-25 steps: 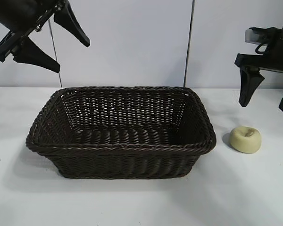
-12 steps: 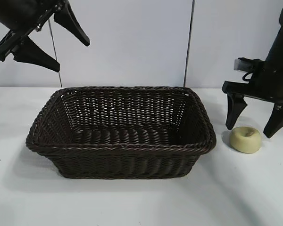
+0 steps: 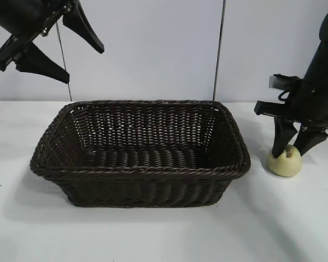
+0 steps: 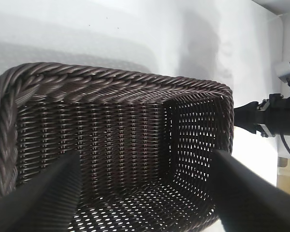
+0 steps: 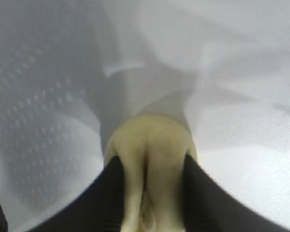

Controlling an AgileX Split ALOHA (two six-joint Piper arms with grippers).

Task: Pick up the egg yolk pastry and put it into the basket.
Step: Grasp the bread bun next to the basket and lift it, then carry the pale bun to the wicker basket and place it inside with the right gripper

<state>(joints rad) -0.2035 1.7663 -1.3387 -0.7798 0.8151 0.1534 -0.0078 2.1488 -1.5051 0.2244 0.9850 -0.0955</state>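
Two arms face the camera across a white table [image 3: 153, 234]. Nearest to the exterior view stands the basket [image 3: 139, 172], a dark brown woven wicker one with flared sides and a braided rim, sitting on the table a little left of the middle. Nothing shows inside it in either the exterior view or the left wrist view, where its rim and far wall [image 4: 111, 87] fill most of the picture.

Just beside the basket, off its right end and apart from the rim, the egg yolk pastry [image 3: 285, 160] rests on the table. The right gripper [image 3: 291, 148] points almost straight down onto it, and its two black fingers [image 3: 280, 141] are pressed in against the pastry's top from both sides. In the right wrist view the pale yellow dough [image 5: 150, 159] is visibly squeezed into a ridge between the two pads, so the gripper is clamped on the pastry, which sits on the table surface.

Farther back and high up, over the basket's left end, the left gripper [image 3: 71, 46] hangs tilted with its fingers [image 3: 85, 28] spread wide and nothing between them. Behind everything runs a pale wall [image 3: 153, 49].
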